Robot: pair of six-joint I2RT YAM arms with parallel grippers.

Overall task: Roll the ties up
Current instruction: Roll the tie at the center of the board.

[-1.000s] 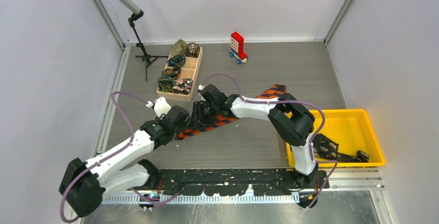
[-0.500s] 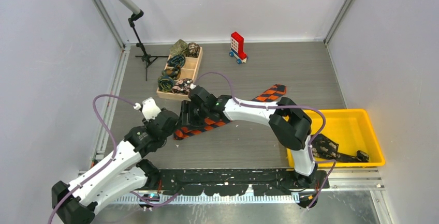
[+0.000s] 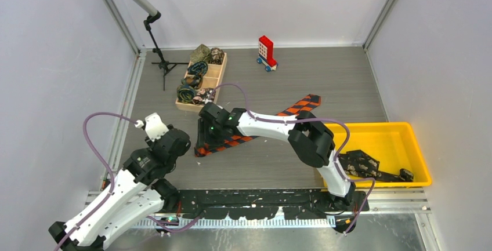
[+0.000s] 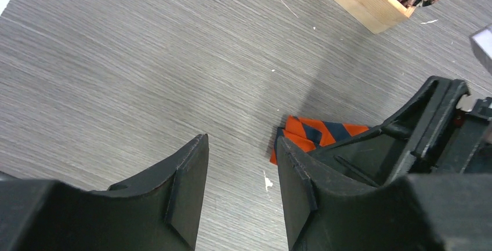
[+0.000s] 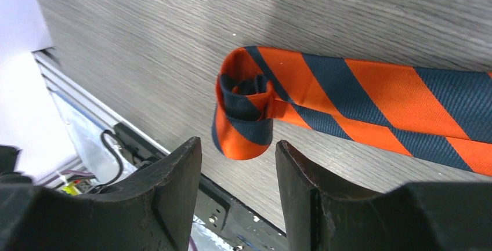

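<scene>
Tie lies flat, its rolled end just off the right gripper, whose fingers stand narrowly parted and empty; left gripper is likewise parted, nearby.

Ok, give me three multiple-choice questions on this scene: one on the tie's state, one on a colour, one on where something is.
1. How is the orange-and-dark tie? A flat throughout; B rolled at one end only; C fully rolled.
2. What colour is the bin at the right? A green; B white; C yellow.
3. Where is the red-and-white toy block? A in the bin; B at the back of the table; C on the tie.
Answers: B, a small coil sits at one end and the rest lies flat; C, its walls are bright yellow; B, it stands alone near the far edge.
</scene>
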